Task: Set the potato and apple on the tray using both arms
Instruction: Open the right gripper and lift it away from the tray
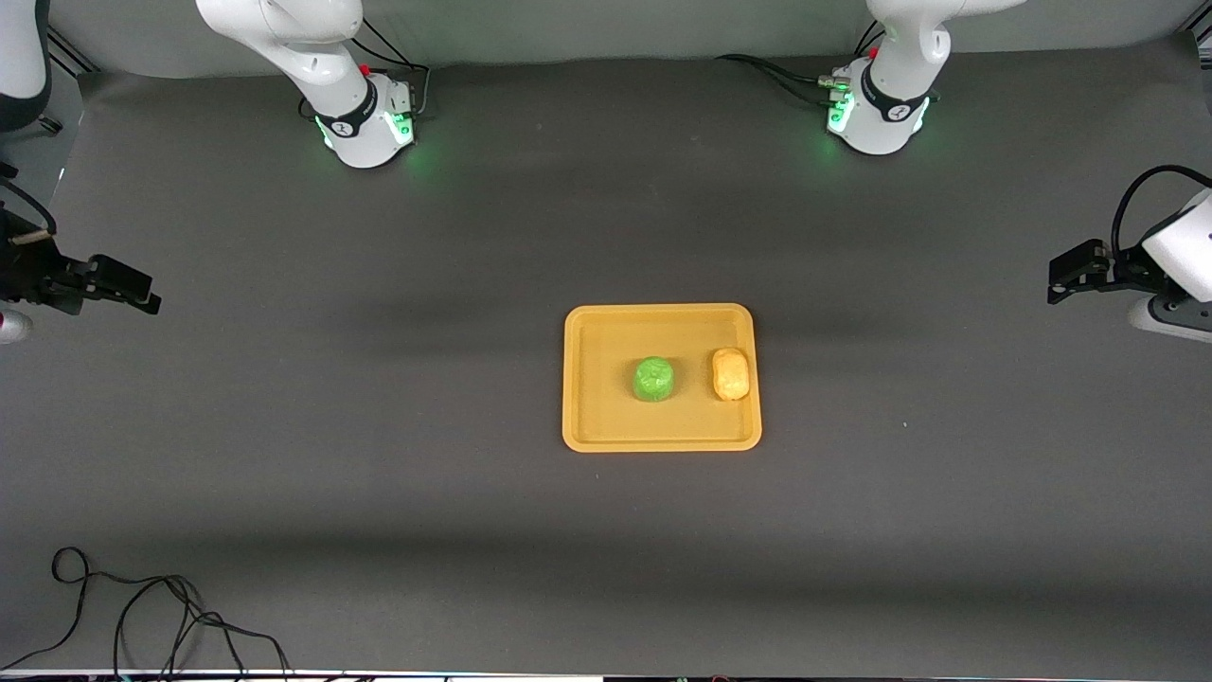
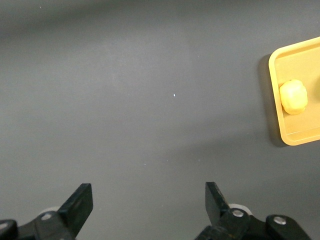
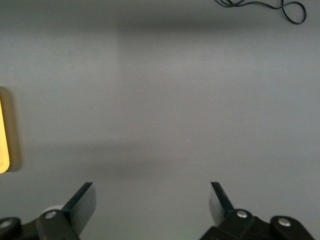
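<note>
The orange-yellow tray (image 1: 606,417) lies flat at the middle of the table. The green apple (image 1: 653,379) sits on it near its middle. The yellow-tan potato (image 1: 730,373) lies on it beside the apple, toward the left arm's end. My left gripper (image 1: 1059,277) is open and empty over bare table at the left arm's end. Its wrist view shows its own open gripper (image 2: 148,197), the potato (image 2: 293,97) and part of the tray (image 2: 300,137). My right gripper (image 1: 142,289) is open and empty over bare table at the right arm's end. Its wrist view (image 3: 152,200) shows only the tray's edge (image 3: 3,135).
Loose black cables (image 1: 142,616) lie near the table's front edge at the right arm's end, and also show in the right wrist view (image 3: 270,6). The two arm bases (image 1: 365,128) (image 1: 876,118) stand along the edge farthest from the front camera.
</note>
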Controlling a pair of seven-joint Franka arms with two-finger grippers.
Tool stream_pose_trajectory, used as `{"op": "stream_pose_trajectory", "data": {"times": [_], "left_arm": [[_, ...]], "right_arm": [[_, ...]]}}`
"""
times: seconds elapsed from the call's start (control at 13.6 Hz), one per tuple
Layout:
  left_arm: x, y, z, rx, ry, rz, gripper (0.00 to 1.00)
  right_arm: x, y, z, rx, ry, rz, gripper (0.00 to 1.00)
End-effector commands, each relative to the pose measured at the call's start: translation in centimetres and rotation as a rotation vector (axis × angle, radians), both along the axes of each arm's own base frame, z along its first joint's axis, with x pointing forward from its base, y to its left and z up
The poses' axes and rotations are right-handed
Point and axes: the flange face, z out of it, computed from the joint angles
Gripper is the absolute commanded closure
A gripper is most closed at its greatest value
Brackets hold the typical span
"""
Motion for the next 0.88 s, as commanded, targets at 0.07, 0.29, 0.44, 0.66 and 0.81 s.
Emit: {"op": "stream_pose_trajectory", "data": {"times": [0.07,0.29,0.44,0.66,0.81], "left_arm": [[0.45,-0.22,0.92,-0.002,0.007,-0.006,0.00],[0.26,-0.22,0.70,-0.002,0.026,-0.007,0.00],[0.26,-0.31,0.57,-0.002,0.027,-0.007,0.00],[0.28,-0.29,0.65,-0.001,0.024,-0.007,0.00],[0.29,-0.30,0.78,0.000,0.018,-0.006,0.00]], "right_arm": [[-1.80,0.76,0.72,0.009,0.021,0.017,0.00],[-1.90,1.13,0.61,0.013,0.040,0.021,0.00],[-1.83,1.08,0.75,0.016,0.035,0.020,0.00],[-1.73,1.00,0.73,0.018,0.035,0.016,0.00],[-1.63,1.00,0.78,0.018,0.033,0.016,0.00]]}}
